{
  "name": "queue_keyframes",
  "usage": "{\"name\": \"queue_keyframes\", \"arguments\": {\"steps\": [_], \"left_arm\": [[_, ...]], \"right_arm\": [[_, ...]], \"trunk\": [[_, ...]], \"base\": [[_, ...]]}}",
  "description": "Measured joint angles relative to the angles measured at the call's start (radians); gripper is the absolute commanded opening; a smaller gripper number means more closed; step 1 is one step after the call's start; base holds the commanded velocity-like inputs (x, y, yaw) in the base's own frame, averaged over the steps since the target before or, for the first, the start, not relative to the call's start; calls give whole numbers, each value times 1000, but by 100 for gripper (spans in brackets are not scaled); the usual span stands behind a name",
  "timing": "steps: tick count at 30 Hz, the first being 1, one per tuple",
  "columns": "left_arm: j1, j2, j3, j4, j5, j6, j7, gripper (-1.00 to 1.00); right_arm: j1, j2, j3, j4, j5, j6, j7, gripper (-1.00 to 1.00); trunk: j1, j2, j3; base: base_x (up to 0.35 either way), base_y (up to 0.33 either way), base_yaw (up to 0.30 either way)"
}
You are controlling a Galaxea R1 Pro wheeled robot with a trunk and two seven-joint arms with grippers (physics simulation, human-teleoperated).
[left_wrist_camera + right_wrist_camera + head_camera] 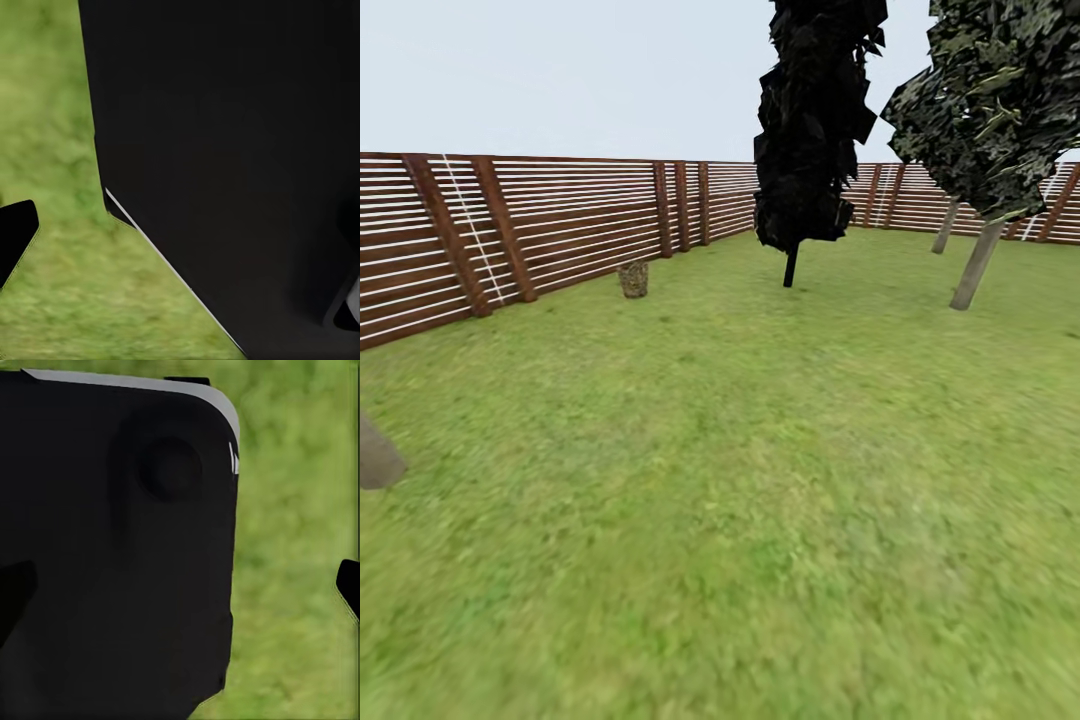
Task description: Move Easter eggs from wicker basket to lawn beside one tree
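1. Wicker basket (633, 279) is what you're after: from your head view it's way out at about 11 o'clock, a small tan-brown woven thing standing upright on the lawn (740, 480), just in front of the fence (560, 225). It's too far off and too small to tell what's inside, so you can't make out any eggs from here.
2. Tree (985, 130) with the pale-grey trunk and blocky dark green foliage sits at about 2 o'clock, trunk leaning a bit. A second pale trunk stands behind it, nearer the fence.
3. Tall narrow dark cypress-type tree (810, 130) is at roughly 12 to 1 o'clock, between the basket and the grey-trunk tree, well apart from both.
4. A grey stump-like shape (375, 460) pokes in at 9 o'clock, cut off by the edge.
5. Your wrist views are mostly black robot body (240, 165) with grass beside it. A dark bit shows at each view's edge, so both grippers look wide open.
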Motion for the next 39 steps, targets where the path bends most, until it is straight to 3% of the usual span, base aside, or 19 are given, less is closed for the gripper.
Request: {"name": "queue_keyframes", "arguments": {"steps": [16,39], "left_arm": [[0,0,0,0,0,0,1,100],[0,0,0,0,0,0,0,100]], "right_arm": [[0,3,0,-1,0,-3,-5,100],[0,0,-1,-1,-1,-2,-1,100]], "trunk": [[0,0,0],[0,0,0]], "base": [[341,0,96],[341,0,5]]}}
